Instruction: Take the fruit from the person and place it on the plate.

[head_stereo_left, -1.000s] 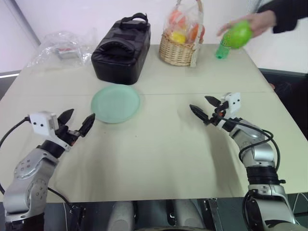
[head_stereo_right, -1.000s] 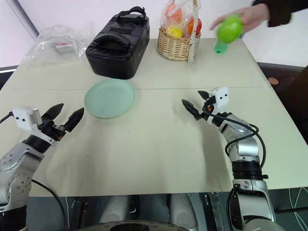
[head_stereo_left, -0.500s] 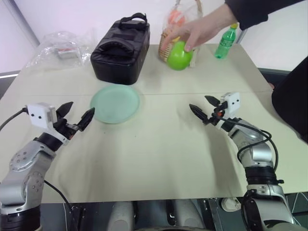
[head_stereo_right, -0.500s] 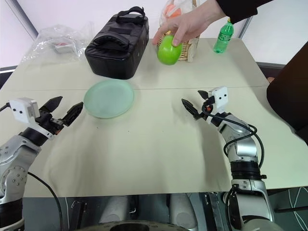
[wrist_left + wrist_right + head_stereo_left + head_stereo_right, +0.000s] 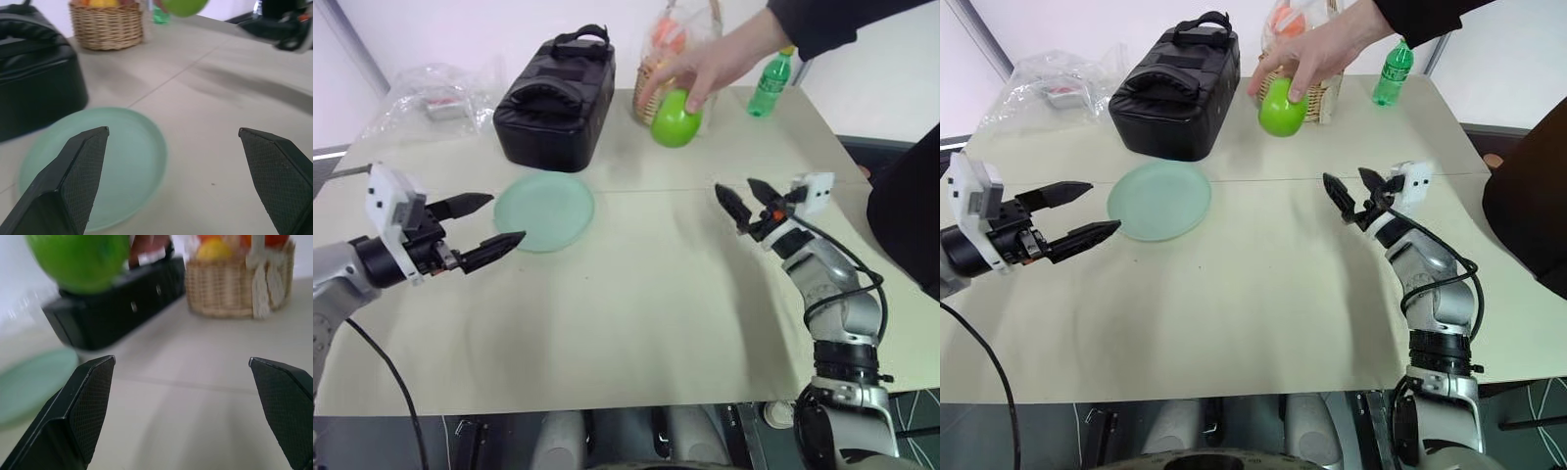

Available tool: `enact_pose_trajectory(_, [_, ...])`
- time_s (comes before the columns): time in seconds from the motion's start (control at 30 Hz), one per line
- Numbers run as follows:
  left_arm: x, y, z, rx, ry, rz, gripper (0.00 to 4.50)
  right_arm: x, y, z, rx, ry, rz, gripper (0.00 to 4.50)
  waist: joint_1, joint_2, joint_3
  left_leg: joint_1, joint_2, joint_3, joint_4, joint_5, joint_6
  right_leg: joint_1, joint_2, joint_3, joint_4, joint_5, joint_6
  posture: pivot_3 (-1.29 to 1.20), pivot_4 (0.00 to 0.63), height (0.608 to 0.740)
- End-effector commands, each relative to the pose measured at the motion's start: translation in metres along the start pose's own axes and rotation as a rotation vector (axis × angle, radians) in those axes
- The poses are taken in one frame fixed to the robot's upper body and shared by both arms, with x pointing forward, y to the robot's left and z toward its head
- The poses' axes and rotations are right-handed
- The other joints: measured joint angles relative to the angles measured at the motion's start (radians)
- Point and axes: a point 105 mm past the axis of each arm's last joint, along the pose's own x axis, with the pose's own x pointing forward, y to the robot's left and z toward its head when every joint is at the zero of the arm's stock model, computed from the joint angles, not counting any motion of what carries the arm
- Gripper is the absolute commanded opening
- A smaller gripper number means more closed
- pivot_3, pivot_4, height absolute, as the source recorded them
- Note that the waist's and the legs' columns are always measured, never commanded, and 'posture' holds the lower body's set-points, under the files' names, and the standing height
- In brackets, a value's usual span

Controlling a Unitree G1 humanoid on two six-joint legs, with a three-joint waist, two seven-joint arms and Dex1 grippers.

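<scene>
The fruit (image 5: 1282,107) hangs in the person's hand (image 5: 1313,59) above the far table, beyond the right gripper (image 5: 1353,196), whose jaws stand apart and empty. Closing off-centre could squirt it away from the plate (image 5: 1158,200).

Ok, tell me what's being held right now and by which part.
Only the person's hand holds anything: the green fruit, gripped from above around its top. Left gripper and right gripper are open and empty.
</scene>
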Motion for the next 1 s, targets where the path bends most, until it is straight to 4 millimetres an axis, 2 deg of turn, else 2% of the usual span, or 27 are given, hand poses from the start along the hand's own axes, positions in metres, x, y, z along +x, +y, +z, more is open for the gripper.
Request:
enact_pose_trajectory(0.03, [0.000,0.005,0.007,0.037,-0.016,0.008,4.45,0.003,0.037,0.028,0.077,-0.094,0.040,4.50,0.000,0.000,0.000,0.000,0.000,0.000,0.000,0.000,0.000,0.000,0.000,0.000,0.000,0.000,0.000,0.00,0.150,0.740])
enact_pose_trajectory(0.1, [0.003,0.004,0.007,0.035,-0.019,0.000,4.45,0.008,0.057,0.033,0.104,-0.106,0.054,4.50,0.000,0.000,0.000,-0.001,0.001,0.000,0.000,0.000,0.000,-0.001,0.000,0.000,0.000,0.000,0.000,0.00,0.150,0.740])
enact_pose_trajectory(0.2, [0.007,0.004,0.008,0.033,-0.029,-0.010,4.45,0.016,0.076,0.036,0.112,-0.107,0.063,4.50,0.001,0.000,0.000,-0.001,0.000,0.000,0.000,0.000,-0.001,-0.001,-0.001,0.000,0.000,0.000,-0.001,0.00,0.150,0.740])
enact_pose_trajectory(0.33, [0.011,0.003,0.009,0.032,-0.043,-0.018,4.45,0.028,0.090,0.038,0.107,-0.104,0.077,4.50,0.001,0.000,0.000,-0.001,0.000,0.000,0.000,0.000,-0.001,-0.001,-0.001,0.001,0.000,-0.001,-0.002,0.00,0.150,0.740])
enact_pose_trajectory(0.43, [0.013,0.001,0.010,0.031,-0.048,-0.025,4.45,0.034,0.089,0.036,0.098,-0.093,0.075,4.50,0.002,0.000,0.000,-0.001,0.000,0.001,0.000,0.000,-0.001,-0.001,-0.001,0.001,0.000,-0.001,-0.001,0.00,0.150,0.740])
enact_pose_trajectory(0.5, [0.012,-0.002,0.011,0.023,-0.049,-0.035,4.45,0.039,0.085,0.030,0.003,-0.059,0.072,4.50,0.000,0.000,0.000,-0.002,0.000,0.003,0.000,0.000,-0.001,-0.001,-0.001,0.001,0.000,0.000,-0.001,0.00,0.150,0.740])
enact_pose_trajectory(0.57, [0.012,-0.004,0.011,0.020,-0.052,-0.036,4.45,0.045,0.080,0.031,-0.007,-0.054,0.068,4.50,0.000,0.000,0.000,-0.002,0.000,0.004,0.000,0.000,-0.001,-0.002,-0.001,0.001,0.000,0.000,-0.001,0.00,0.150,0.740])
enact_pose_trajectory(0.83, [0.009,-0.010,0.010,0.011,-0.063,-0.016,4.45,0.063,0.071,0.030,0.031,-0.064,0.048,4.50,-0.002,0.000,0.000,-0.001,0.000,0.005,0.000,0.000,-0.001,-0.003,-0.001,0.002,0.000,0.001,0.001,0.00,0.150,0.740])
enact_pose_trajectory(1.0, [0.006,-0.013,0.007,0.007,-0.058,-0.001,4.45,0.071,0.077,0.041,0.101,-0.089,0.054,4.50,-0.002,0.000,0.000,-0.002,0.000,0.006,0.000,0.000,-0.001,-0.003,-0.001,0.002,0.000,0.001,0.001,0.00,0.150,0.740])
